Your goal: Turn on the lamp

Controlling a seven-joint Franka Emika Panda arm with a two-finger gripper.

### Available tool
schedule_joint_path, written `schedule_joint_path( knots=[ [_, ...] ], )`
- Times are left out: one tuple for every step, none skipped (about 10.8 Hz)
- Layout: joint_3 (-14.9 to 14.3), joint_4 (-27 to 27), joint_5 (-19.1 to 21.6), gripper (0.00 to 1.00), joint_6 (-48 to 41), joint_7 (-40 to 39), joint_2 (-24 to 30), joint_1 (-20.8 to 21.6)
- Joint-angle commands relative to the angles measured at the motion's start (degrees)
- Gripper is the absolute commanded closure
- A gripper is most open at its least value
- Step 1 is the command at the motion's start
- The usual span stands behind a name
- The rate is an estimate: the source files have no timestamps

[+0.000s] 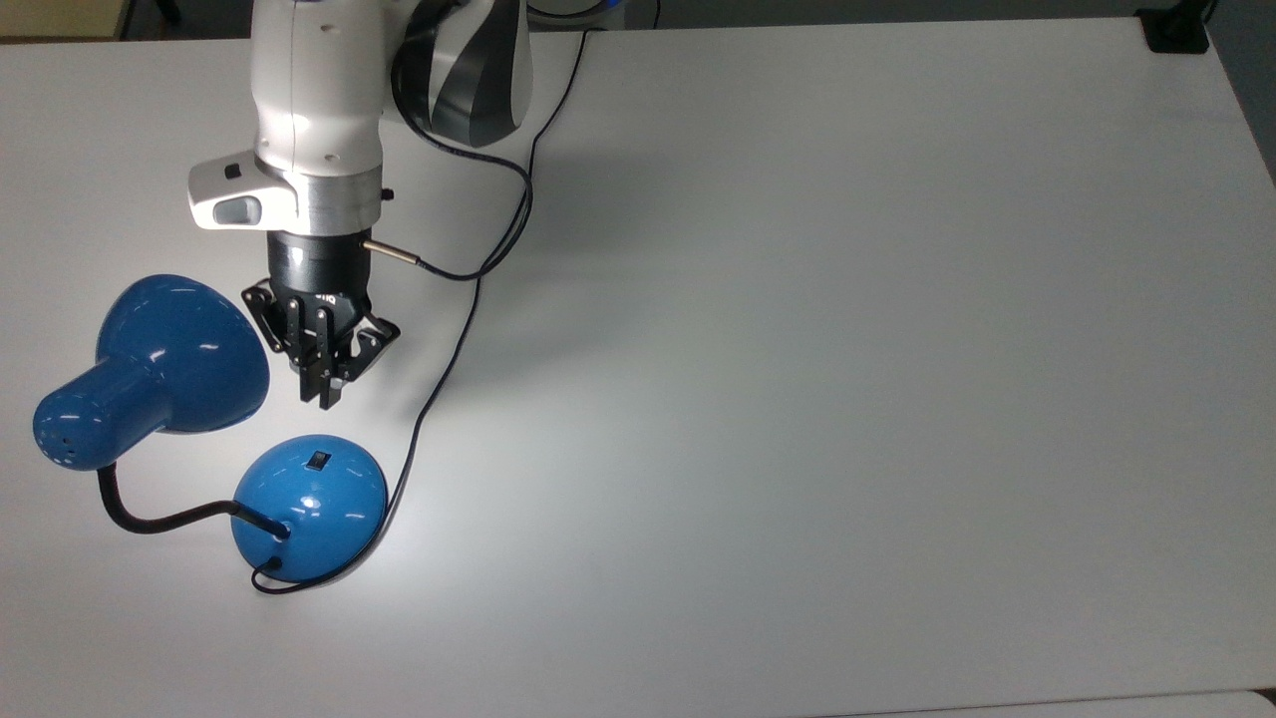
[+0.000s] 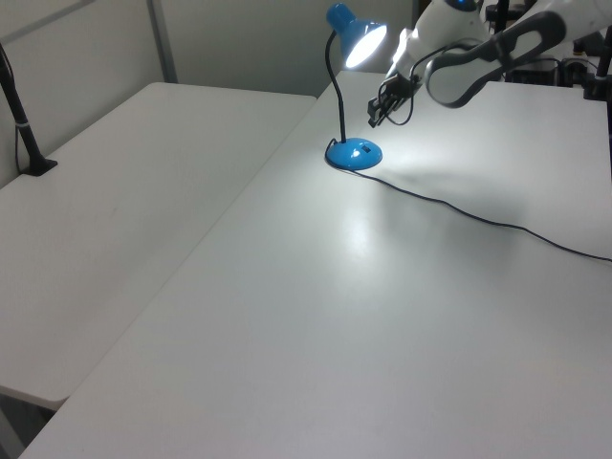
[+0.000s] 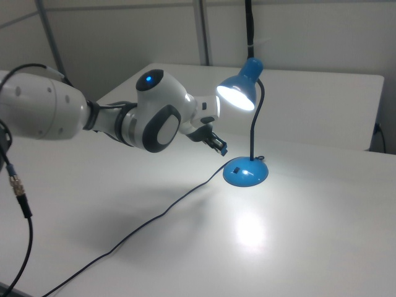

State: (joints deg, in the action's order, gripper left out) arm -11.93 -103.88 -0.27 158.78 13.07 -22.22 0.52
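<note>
While the top view hides the bulb, the right view shows the lamp (image 3: 245, 124) lit, its glow pooling on the table (image 3: 247, 232) in front of the base (image 3: 245, 171). Farther back, the gripper (image 1: 327, 384) hangs above and apart from the base (image 1: 310, 507), fingers slightly open, holding nothing; the top view shows the switch (image 1: 318, 460) just beyond its tips, the shade (image 1: 184, 354) beside it.

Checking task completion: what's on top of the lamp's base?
On the lamp's domed base sits a small black switch, uncovered; the gripper hangs clear above. The shade glows lit.
</note>
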Motion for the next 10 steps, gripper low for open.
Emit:
schedule_joint_path(
  knots=[
    [-0.1, -3.4, -0.1, 0.61, -15.3, 2.3, 9.6, 1.4],
    [0.1, -1.2, -0.1, 0.46, -23.5, 2.1, 11.7, 1.4],
    [0.4, 1.9, -0.1, 0.26, -32.9, 1.7, 12.6, 1.5],
    [0.8, 5.8, 0.0, 0.00, -42.1, 0.4, 12.6, 1.5],
    [1.3, 8.9, 0.3, 0.00, -49.1, -3.5, 12.6, 1.5],
    [1.2, 11.2, 2.1, 0.00, -54.2, -8.4, 12.7, 1.4],
    [0.7, 13.2, 4.3, 0.00, -58.5, -12.5, 12.7, 1.4],
    [0.5, 13.4, 4.4, 0.00, -60.8, -16.2, 12.8, 1.2],
    [0.5, 13.4, 4.2, 0.00, -61.0, -18.9, 12.8, 0.9],
    [0.5, 13.4, 4.1, 0.00, -61.0, -20.3, 12.8, 0.7]
  ],
)
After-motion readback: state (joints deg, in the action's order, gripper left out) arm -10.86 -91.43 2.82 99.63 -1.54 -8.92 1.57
